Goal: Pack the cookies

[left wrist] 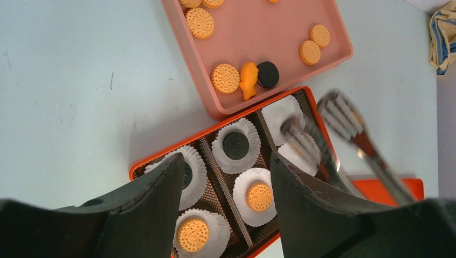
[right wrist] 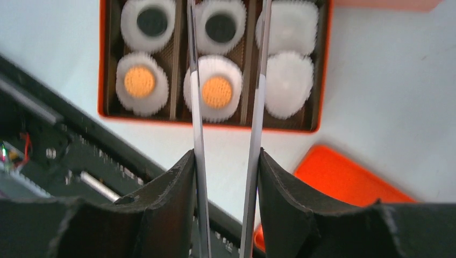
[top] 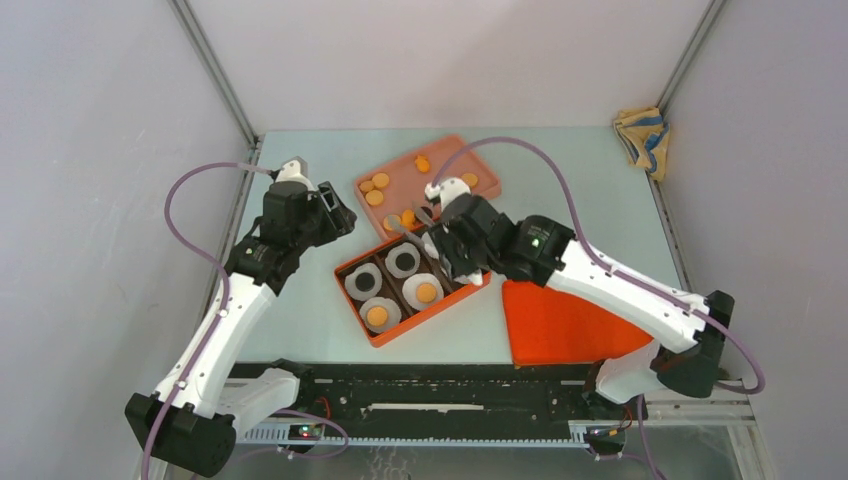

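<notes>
I see the tray just behind the box on the tabletop, the lid at the box's right. Four cups in the box hold cookies; more lie on the tray.

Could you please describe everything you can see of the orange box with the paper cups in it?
The orange box is a shallow rectangle with a dark ribbed liner split into three lanes, holding six white pleated paper cups in two rows. Two cups hold black cookies, two hold orange cookies, and two are empty. Lidless, it lies askew on the pale table, close beside the pink tray. Metal tongs held in the right hand hang above it.
</notes>
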Robot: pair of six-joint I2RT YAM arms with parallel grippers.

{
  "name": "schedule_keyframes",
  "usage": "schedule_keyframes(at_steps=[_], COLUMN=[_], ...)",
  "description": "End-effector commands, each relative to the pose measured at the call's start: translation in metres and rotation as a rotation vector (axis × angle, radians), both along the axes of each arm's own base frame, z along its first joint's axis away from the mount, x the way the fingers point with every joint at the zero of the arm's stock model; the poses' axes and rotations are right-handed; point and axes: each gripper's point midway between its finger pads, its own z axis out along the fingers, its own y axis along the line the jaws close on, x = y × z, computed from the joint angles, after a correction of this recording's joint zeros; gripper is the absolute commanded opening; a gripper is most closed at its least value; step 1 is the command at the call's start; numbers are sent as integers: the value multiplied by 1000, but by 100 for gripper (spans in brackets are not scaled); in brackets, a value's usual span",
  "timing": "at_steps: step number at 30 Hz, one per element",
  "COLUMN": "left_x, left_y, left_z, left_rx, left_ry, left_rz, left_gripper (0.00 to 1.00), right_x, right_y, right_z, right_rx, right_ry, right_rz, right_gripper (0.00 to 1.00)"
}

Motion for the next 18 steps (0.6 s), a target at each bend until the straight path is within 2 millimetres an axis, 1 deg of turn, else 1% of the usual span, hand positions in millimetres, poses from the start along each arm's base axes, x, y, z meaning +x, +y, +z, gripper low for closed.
schedule_keyframes(at_steps=[1, 3, 8, 9, 11, 13, 17, 18], left_x=[5, 6, 5, 4, 4, 3, 3, 3], left_y=[0, 2, 8, 10, 13, 15, 18, 18], left_z=[34, 34, 36, 37, 39, 40, 40, 40], left_rx=[-17, -12, 12, 17, 26, 30, 34, 34], left_ry=[-86, -86, -88, -92, -97, -100, -102, -102], left_rz=[-2, 4, 27, 34, 44, 52, 59, 60], left_gripper=[65, 65, 65, 66, 67, 68, 69, 69], right_x=[59, 78, 118, 124, 133, 139, 148, 150], right_y=[26, 39, 65, 68, 74, 79, 84, 85], right_z=[12, 3, -32, -41, -51, -63, -72, -78], right_rx=[26, 8, -40, -53, -62, -74, -71, -76], right_ry=[-97, -90, -52, -34, -16, -2, 13, 21], right_rz=[-35, -37, -33, -31, -28, -18, -6, -4], right_gripper=[49, 50, 49, 49, 49, 49, 49, 49])
